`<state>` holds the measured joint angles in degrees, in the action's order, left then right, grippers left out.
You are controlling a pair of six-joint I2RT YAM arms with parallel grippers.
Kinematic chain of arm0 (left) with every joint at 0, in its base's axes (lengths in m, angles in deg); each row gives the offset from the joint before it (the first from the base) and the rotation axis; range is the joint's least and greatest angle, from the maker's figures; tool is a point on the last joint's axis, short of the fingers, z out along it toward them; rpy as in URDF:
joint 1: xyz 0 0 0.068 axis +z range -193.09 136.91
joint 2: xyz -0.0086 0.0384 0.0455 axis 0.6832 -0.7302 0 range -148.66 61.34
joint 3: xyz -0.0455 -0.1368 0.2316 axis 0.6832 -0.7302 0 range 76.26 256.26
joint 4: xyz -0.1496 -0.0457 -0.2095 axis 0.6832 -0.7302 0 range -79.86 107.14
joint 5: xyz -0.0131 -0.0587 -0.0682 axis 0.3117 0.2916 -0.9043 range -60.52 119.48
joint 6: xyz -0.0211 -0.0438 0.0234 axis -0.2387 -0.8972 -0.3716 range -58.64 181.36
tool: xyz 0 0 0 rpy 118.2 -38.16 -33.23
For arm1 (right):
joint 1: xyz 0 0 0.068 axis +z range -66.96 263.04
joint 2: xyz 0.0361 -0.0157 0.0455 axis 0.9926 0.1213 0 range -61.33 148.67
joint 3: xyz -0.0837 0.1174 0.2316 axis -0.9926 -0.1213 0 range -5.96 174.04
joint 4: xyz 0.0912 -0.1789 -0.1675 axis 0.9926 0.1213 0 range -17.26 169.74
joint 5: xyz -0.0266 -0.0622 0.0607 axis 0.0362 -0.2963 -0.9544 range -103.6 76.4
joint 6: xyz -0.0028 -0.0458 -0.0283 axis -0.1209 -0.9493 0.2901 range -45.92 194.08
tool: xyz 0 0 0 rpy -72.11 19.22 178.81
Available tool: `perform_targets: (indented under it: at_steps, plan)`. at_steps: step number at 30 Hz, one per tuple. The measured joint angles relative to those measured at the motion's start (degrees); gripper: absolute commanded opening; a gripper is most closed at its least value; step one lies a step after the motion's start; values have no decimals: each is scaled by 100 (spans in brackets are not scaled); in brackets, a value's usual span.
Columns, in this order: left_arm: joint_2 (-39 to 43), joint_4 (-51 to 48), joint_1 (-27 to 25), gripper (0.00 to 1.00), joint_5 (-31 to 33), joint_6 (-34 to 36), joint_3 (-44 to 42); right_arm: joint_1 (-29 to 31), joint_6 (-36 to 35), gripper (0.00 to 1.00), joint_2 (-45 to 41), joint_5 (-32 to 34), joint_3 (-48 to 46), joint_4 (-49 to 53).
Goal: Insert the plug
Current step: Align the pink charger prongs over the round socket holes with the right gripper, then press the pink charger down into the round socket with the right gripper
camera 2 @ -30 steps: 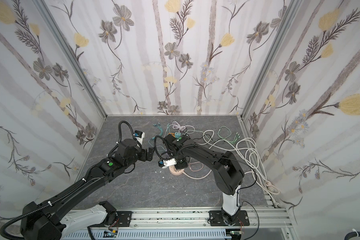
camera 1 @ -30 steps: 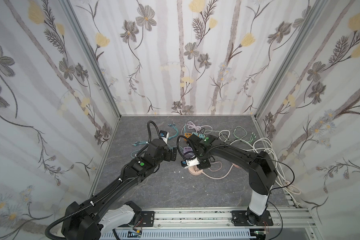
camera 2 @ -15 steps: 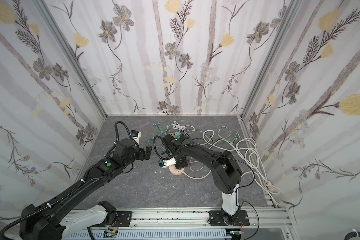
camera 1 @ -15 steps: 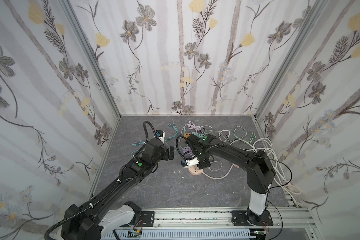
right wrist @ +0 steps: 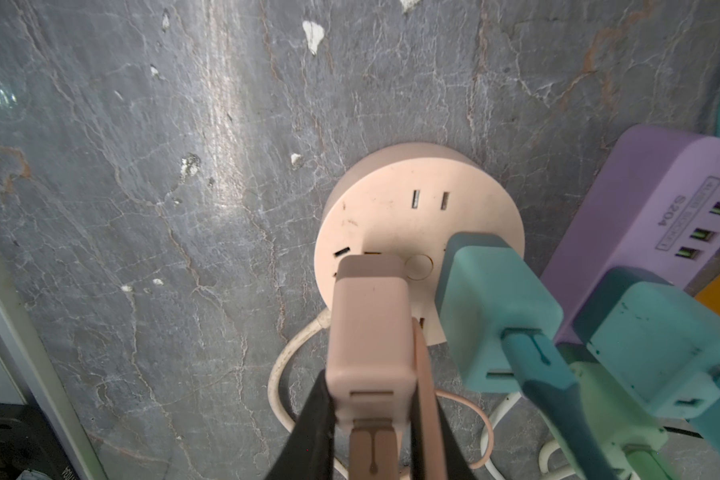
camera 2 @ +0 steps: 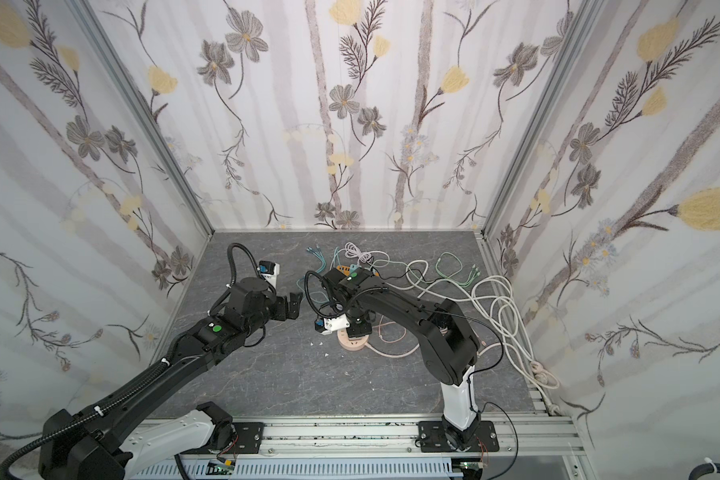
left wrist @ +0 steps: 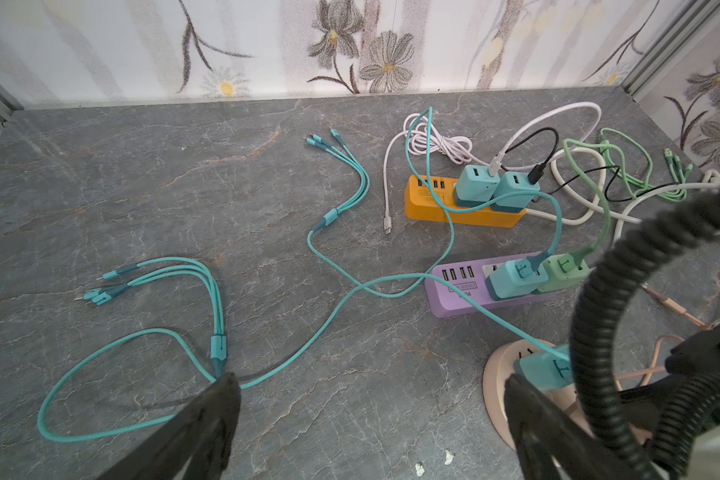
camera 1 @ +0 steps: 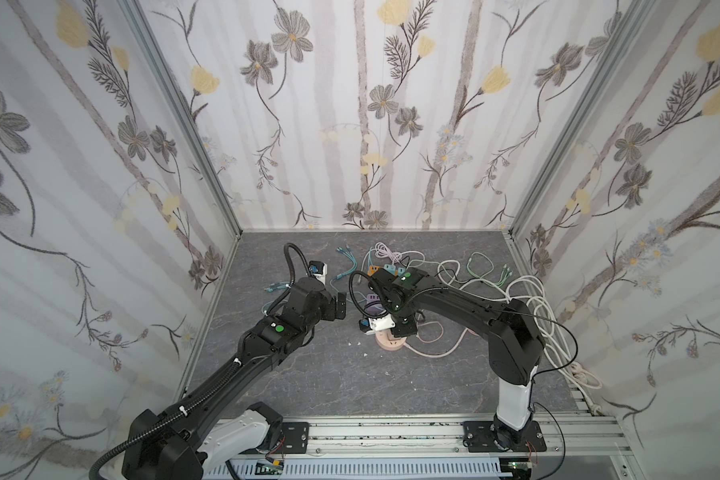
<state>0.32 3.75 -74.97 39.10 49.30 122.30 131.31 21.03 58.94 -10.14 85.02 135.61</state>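
Your right hand point(right wrist: 371, 399) is clamped on the pale pink rectangular plug point(right wrist: 371, 316), gripping its sides near the cable end. The plug stands over the round pink plastic socket hub point(right wrist: 395, 212) on the grey stone desk point(right wrist: 142, 208). Its long axis points into the hub face, just beside a seated teal plug point(right wrist: 495, 307). Prong entry cannot be seen. In my judgement, press straight along that axis. Your left hand point(left wrist: 368, 386) is wide open, empty, well apart.
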Motion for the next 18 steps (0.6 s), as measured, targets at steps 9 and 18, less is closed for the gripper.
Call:
perform_targets:
  at_steps: [9,18]
  plan:
    - [33,-33,83,100,31,-17,-70,391,345,0,647,741,649,656]
    - [186,-181,175,100,140,-39,-197,791,1040,0,1117,1797,813,1384]
